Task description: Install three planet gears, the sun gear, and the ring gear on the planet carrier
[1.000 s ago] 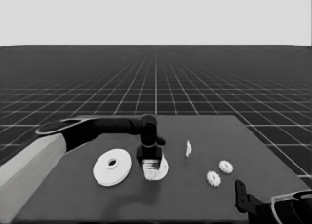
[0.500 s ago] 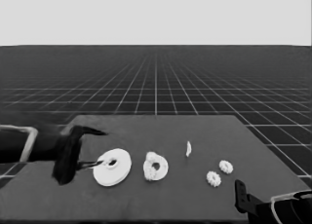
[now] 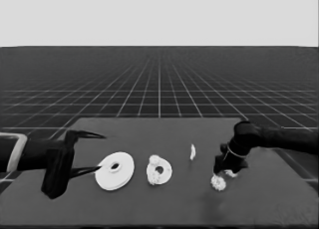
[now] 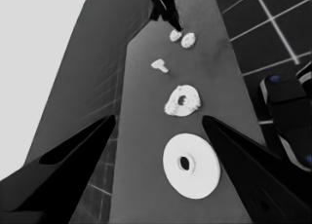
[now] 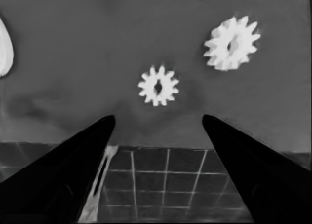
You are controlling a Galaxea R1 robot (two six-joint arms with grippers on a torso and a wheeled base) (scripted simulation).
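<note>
Fingers of the right tool (image 5: 156, 124) are spreading wide, empty, over two small white toothed gears (image 5: 158, 85) on the dark table (image 3: 164, 199); left tool (image 3: 84, 152) is waiting open.

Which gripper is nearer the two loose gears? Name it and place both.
Right. The right gripper hovers directly over the two loose gears at the table's right end; the left gripper waits at the left end, beside the larger round part.

Head view looks down across the table (image 3: 164, 199); both wrist views — one distant, one close — share it.
</note>
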